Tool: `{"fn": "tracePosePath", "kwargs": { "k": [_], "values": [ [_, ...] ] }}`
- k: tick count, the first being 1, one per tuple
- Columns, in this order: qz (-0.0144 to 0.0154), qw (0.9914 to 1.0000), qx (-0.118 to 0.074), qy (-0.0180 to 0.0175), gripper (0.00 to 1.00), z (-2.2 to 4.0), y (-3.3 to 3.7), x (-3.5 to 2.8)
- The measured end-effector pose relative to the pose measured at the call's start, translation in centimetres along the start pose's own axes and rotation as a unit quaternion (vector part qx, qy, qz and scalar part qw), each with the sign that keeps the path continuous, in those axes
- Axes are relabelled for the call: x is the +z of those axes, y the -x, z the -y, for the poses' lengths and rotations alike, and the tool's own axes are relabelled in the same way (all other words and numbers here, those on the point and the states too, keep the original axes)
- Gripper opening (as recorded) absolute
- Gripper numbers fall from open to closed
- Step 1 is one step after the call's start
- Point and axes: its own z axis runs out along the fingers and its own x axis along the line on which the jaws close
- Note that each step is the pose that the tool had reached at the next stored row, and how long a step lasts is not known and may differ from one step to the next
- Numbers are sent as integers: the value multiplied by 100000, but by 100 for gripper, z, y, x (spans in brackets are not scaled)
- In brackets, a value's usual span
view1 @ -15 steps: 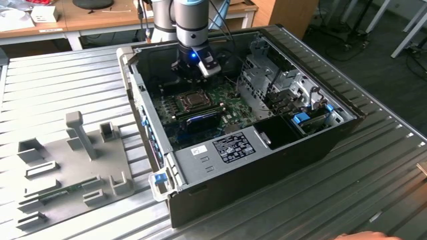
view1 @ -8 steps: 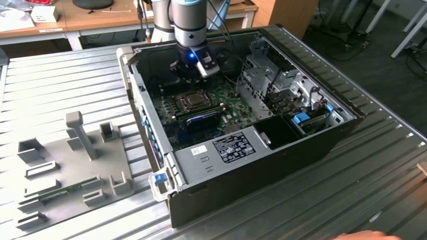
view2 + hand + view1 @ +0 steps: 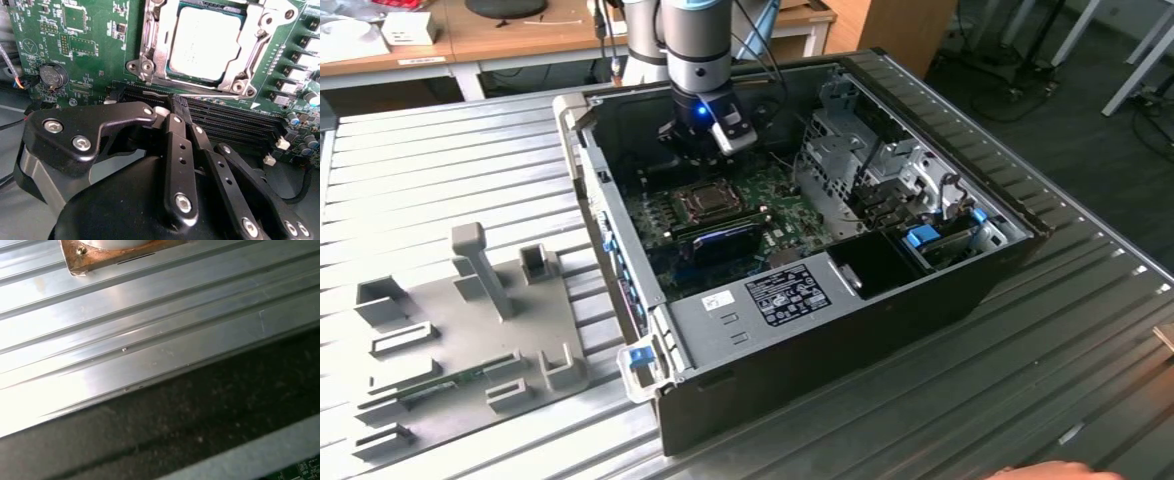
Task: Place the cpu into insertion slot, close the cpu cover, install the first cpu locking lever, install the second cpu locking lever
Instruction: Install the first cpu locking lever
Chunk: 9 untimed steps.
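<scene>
Cpu [image 3: 202,42] sits in the insertion slot [image 3: 136,67], under the cpu cover [image 3: 256,37]. Gripper [image 3: 167,107] nearby is pinched together, holding nothing.

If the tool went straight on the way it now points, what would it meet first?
Probably the long black memory slots beside the cpu cover; in the second wrist view the tool sits over their end. Depth is unclear, so the thin lever along the cover might come first.

green circuit board [image 3: 90,55], kinda washed-out grey cpu [image 3: 202,42], shiny silver cpu cover [image 3: 151,37], black memory slots [image 3: 235,120], matte black gripper [image 3: 169,107], silver table [image 3: 150,340] with stripey ridges
</scene>
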Motion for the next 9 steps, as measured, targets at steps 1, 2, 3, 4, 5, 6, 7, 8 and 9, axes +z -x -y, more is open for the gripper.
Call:
{"fn": "tracePosePath", "kwargs": {
  "k": [1, 2, 3, 4, 5, 6, 7, 8, 9],
  "values": [
    [10, 100000, 43, 1, 11, 0, -2, 0],
    [14, 100000, 36, 6, 11, 0, -7, 0],
    [15, 100000, 34, 7, 11, 0, -7, 0],
    [25, 100000, 34, 1, 11, 0, -7, 1],
    [42, 100000, 37, 9, 11, 0, -7, 2],
    [66, 100000, 33, 20, 11, 1, -7, 4],
    [86, 100000, 30, 29, 11, 2, -8, 6],
    [100, 100000, 30, 35, 11, 3, -8, 7],
    [110, 100000, 30, 45, 11, 5, -7, 9]
  ]
}}
